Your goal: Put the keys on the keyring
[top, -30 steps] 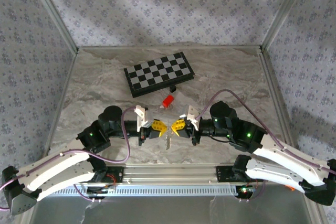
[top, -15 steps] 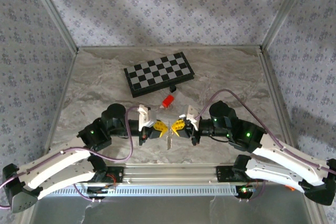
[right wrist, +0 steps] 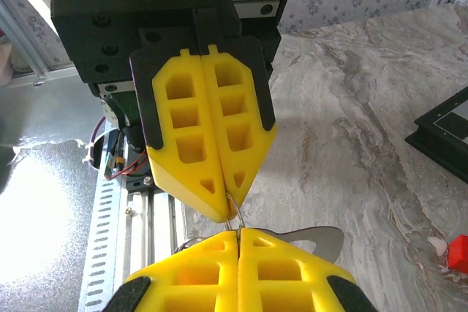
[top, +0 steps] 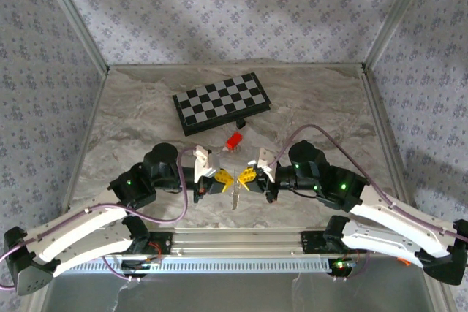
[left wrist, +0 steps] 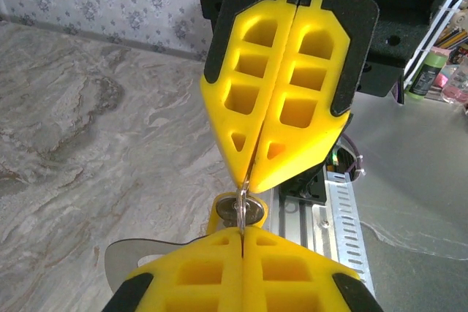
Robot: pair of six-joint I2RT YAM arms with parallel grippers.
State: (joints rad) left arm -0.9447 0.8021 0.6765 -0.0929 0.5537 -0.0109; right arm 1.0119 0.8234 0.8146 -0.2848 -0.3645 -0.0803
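My left gripper (top: 226, 180) and right gripper (top: 242, 177) meet tip to tip above the table's front middle. Both are shut on the keyring (top: 234, 180), a thin silvery metal loop stretched between them. In the left wrist view the keyring (left wrist: 245, 196) runs from my left gripper (left wrist: 241, 232) up into the right fingers (left wrist: 292, 137). A round silvery disc with a yellow rim (left wrist: 248, 212) hangs on it. In the right wrist view the keyring (right wrist: 235, 211) bridges my right gripper (right wrist: 238, 232) and the left fingers (right wrist: 212, 144). The keys (top: 234, 198) dangle below.
A black-and-white chessboard (top: 221, 102) lies at the back middle, and its corner (right wrist: 442, 133) shows in the right wrist view. A small red piece (top: 234, 141) and a tiny black piece (top: 240, 123) lie between it and the grippers. The metal rail (top: 241, 239) runs along the near edge.
The two grippers have come down slightly. Both stay shut on the keyring, with the keys still hanging below.
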